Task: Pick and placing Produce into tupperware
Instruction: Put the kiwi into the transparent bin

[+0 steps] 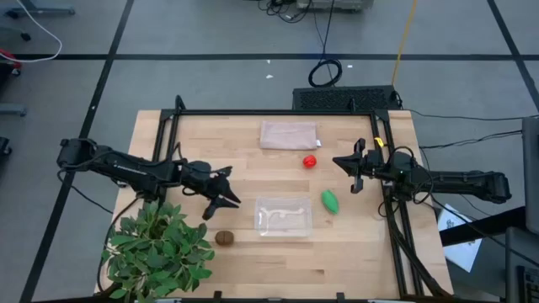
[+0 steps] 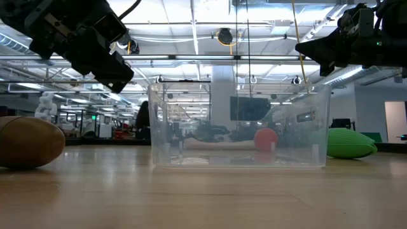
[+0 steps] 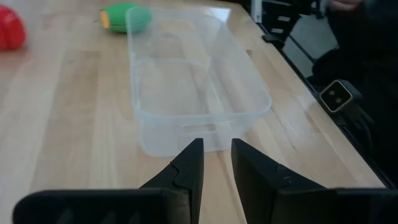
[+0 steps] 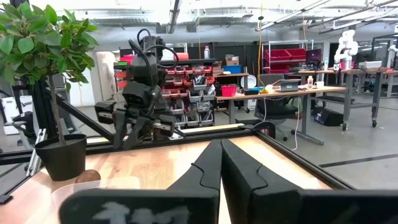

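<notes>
Kiwi (image 2: 28, 141) cut off at frame edge

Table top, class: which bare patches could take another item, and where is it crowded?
Free: the near edge right of the kiwi, below the tupperware; also left of the beige mat. Crowded: the plant corner, and around the tomato and green fruit.

Even, bright overhead light fills every view; rows of ceiling lamps (image 2: 191, 38) show in the low view and glare white there. Shadows on the tabletop (image 1: 278, 252) are soft and short, lying close under the plant (image 1: 156, 252) and arms. In the low view the near wood is blurred, and the kiwi (image 2: 28, 141) at the edge looks soft. The tupperware (image 3: 186, 74) carries faint pale reflections. The wrist views' own dark fingers (image 3: 186, 171) are slightly out of focus.
</notes>
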You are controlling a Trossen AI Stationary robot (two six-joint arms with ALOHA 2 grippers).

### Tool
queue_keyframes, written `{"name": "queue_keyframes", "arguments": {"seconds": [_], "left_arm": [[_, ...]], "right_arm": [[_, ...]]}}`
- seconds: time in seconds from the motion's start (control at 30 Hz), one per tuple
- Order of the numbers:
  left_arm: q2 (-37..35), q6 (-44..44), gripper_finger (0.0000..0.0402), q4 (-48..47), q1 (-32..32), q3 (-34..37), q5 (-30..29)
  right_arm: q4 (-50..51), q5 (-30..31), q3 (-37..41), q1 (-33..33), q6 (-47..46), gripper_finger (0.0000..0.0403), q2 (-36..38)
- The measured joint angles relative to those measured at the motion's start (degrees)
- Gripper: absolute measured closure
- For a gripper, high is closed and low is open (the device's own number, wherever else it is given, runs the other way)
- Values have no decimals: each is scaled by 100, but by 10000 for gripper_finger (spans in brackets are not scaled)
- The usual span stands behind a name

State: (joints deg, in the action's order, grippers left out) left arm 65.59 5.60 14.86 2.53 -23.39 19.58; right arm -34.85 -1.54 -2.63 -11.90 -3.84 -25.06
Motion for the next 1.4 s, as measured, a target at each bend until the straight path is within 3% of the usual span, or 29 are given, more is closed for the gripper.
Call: {"name": "queue_keyframes", "arguments": {"seconds": [0.73,1.13,1.4], "left_arm": [[1491,-507,314,-84,957,-908,84],[1546,-1689,313,-189,1395,-910,-523],[1535,-2094,313,-284,1550,-910,-622]], "right_arm": [[85,0,0,0,-149,403,-15],[85,0,-2,2,-149,403,-15],[86,0,-2,2,-149,403,-15]]}}
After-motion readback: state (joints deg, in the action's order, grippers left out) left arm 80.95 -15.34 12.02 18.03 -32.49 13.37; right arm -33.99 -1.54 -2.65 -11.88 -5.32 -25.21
